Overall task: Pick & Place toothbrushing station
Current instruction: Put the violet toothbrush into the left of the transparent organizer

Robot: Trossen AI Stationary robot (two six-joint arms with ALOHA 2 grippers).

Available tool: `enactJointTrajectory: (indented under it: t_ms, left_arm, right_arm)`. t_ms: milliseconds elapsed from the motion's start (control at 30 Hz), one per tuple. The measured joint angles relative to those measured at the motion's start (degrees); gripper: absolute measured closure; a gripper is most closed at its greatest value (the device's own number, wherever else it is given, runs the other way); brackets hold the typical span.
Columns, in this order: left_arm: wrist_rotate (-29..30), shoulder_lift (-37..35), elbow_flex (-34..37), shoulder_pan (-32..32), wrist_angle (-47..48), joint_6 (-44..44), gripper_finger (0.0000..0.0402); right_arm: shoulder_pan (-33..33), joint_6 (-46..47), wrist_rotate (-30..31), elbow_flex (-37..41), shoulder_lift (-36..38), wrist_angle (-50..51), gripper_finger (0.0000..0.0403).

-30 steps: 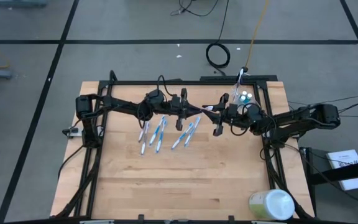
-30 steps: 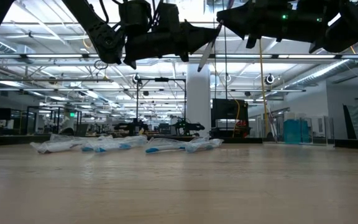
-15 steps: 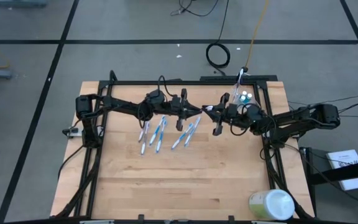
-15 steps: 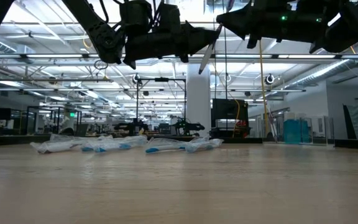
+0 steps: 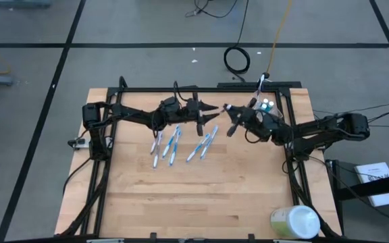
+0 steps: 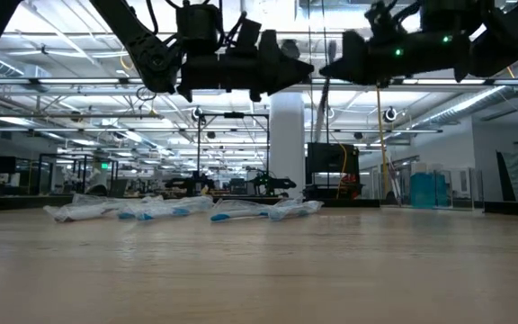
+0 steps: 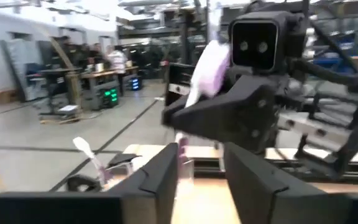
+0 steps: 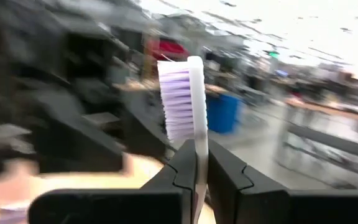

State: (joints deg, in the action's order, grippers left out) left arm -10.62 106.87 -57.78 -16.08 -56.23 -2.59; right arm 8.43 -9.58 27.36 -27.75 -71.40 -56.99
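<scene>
The wooden counter (image 5: 201, 196), framed by a dark metal rig, carries the work; both arms reach in over its far half, the left arm from the left and the right arm from the right, meeting nose to nose above the middle. A large pale green-and-white round container (image 5: 294, 222) stands at the near right corner, well apart from the action and apparently no part of it. At the far right edge stands the small clear plastic cup (image 5: 266, 104), already holding brushes upright, which suggests it is the collecting point. Loose toothbrushes (image 5: 174, 144) lie in a scatter left of centre on the counter, beneath the left arm, presumably awaiting pickup. The left gripper (image 5: 215, 109) hangs above the counter with its jaws standing partly apart and nothing between them; the left wrist view shows the gap empty. Directly facing it, the right gripper (image 5: 227, 109) has its jaws closed on the handle of a purple-bristled toothbrush (image 8: 184, 99), held with the head standing clear of the fingertips. The two grippers' closeness, one empty and one gripping, reads as a hand-over just completed, likely so the brush sits better oriented for lowering into the cup on the right arm's side.
</scene>
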Motion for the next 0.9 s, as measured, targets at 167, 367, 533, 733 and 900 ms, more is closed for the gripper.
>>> enactJointTrajectory:
  t_ms: [167,367,533,733,900]
  left_arm:
    - [1.04,0.0,0.0,-0.1,1.72,-1.98,0.0218]
    - [-0.77,0.0,0.0,-0.06,2.49,-3.6,0.021]
    - [-0.84,0.0,0.0,-0.06,2.53,-3.72,0.022]
    - [-0.84,0.0,0.0,-0.04,2.53,-3.72,0.0229]
    - [-0.82,0.0,0.0,-0.02,2.54,-4.03,0.0229]
  right_arm:
    - [3.38,1.16,4.21,2.66,-0.02,-0.83,0.0389]
    - [8.45,-0.74,16.37,4.87,1.27,-2.63,0.039]
    - [15.14,1.53,17.74,4.37,4.44,1.96,0.039]
    - [24.62,10.54,13.1,1.77,7.14,19.66,0.039]
    - [28.22,13.19,6.77,1.5,7.28,19.39,0.039]
